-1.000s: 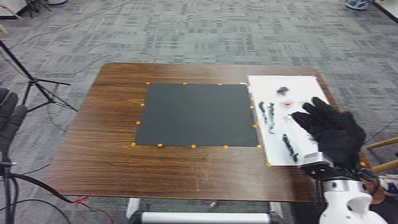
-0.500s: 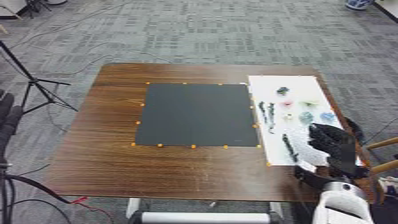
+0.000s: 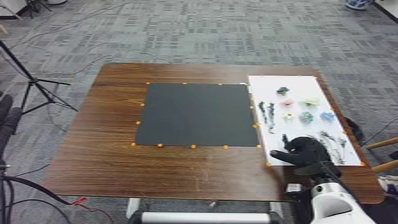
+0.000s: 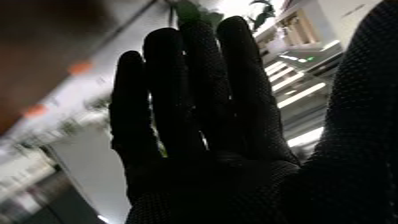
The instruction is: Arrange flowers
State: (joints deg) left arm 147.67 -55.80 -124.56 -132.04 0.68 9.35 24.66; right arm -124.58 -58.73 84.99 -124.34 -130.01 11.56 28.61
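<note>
Flower pieces lie on a white board: a dark blue flower (image 3: 282, 91), a pink one (image 3: 287, 103), a pale green one (image 3: 310, 102), a small yellow one (image 3: 288, 116) and blue ones (image 3: 327, 116). Dark stems (image 3: 271, 120) and thin sprigs (image 3: 334, 142) lie there too. Over the board's near end is my right hand (image 3: 306, 151), covering part of a dark stem. In the right wrist view the right hand (image 4: 209, 145) has straight fingers, and green leaves (image 4: 191, 12) show beyond their tips. Part of my left hand (image 3: 5, 107) is at the head view's left edge.
A black sheet (image 3: 197, 115) lies mid-table, left of the white board (image 3: 275, 82), both edged with orange marks. The brown table (image 3: 160, 172) extends around them. A black tripod (image 3: 35, 80) stands on the floor at the left.
My right hand has come down low over the board's near end, uncovering the flowers and sprigs. The left hand has stayed at the left edge.
</note>
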